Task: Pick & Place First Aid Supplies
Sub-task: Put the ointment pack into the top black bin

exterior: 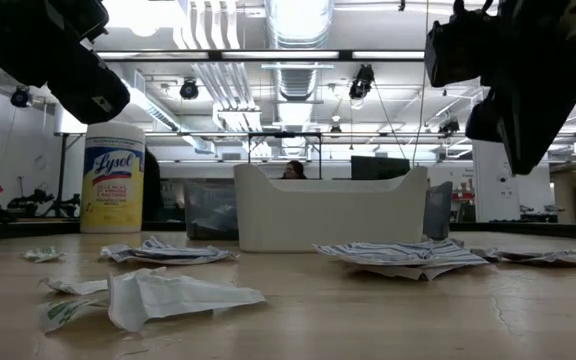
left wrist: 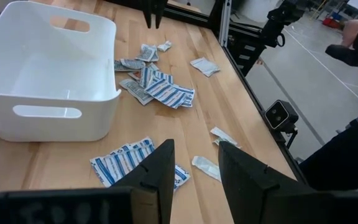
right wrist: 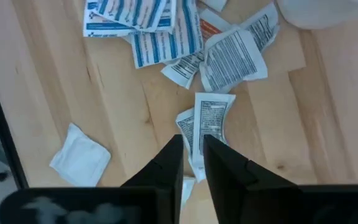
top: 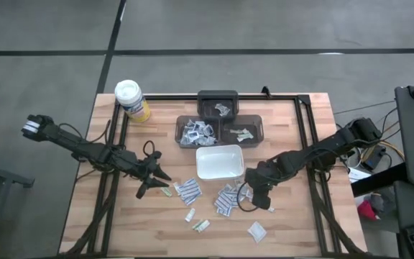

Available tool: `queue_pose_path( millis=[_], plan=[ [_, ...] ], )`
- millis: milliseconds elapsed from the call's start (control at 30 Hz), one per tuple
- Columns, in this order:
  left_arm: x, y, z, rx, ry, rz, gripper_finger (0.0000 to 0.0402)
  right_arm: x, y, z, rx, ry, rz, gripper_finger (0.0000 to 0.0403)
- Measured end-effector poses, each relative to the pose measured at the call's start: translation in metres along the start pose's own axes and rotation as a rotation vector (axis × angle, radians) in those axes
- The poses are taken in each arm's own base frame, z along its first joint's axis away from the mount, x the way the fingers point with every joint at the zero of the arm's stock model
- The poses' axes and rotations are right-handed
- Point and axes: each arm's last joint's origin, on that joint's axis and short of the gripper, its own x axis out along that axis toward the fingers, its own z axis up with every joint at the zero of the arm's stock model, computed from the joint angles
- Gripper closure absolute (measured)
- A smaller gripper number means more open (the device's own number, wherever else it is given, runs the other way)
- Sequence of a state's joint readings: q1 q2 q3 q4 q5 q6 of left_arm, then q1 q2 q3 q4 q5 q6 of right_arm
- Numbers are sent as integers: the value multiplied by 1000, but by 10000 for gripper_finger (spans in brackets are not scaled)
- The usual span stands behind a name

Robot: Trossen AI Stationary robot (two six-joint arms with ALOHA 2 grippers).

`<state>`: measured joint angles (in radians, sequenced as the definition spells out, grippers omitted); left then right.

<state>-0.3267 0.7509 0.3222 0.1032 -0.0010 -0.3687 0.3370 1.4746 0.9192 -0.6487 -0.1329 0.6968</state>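
Note:
The first aid supplies are small flat packets scattered on the wooden table in front of the white tray (top: 200, 162): a blue-striped pile (top: 187, 191), another pile (top: 227, 200), and single packets (top: 257, 230). My right gripper (right wrist: 193, 138) hangs well above the table (exterior: 523, 150), pointing steeply down over a printed white packet (right wrist: 209, 118) that lies flat on the wood. Its fingers stand a narrow gap apart with nothing between them. My left gripper (left wrist: 196, 144) waits open at the table's left (top: 152, 183), above blue-striped packets (left wrist: 129, 162).
Three dark bins (top: 218, 104) holding packets stand behind the tray. A yellow canister with a white lid (top: 131, 99) stands at the far left corner. A black frame rail (top: 309, 144) runs along the table's right side.

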Motion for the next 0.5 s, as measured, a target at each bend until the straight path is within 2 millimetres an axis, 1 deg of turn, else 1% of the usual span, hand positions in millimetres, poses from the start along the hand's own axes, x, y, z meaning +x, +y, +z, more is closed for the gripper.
queue_pose_path(
  millis=[100,233,500],
  plan=[
    [0,0,0,4,0,0,284,4,0,0,-65,8,-6,325],
    [0,0,0,5,0,0,284,13,0,1,-95,30,-23,307],
    [0,0,0,5,1,0,284,43,-4,3,-112,112,-88,289]
  ],
)
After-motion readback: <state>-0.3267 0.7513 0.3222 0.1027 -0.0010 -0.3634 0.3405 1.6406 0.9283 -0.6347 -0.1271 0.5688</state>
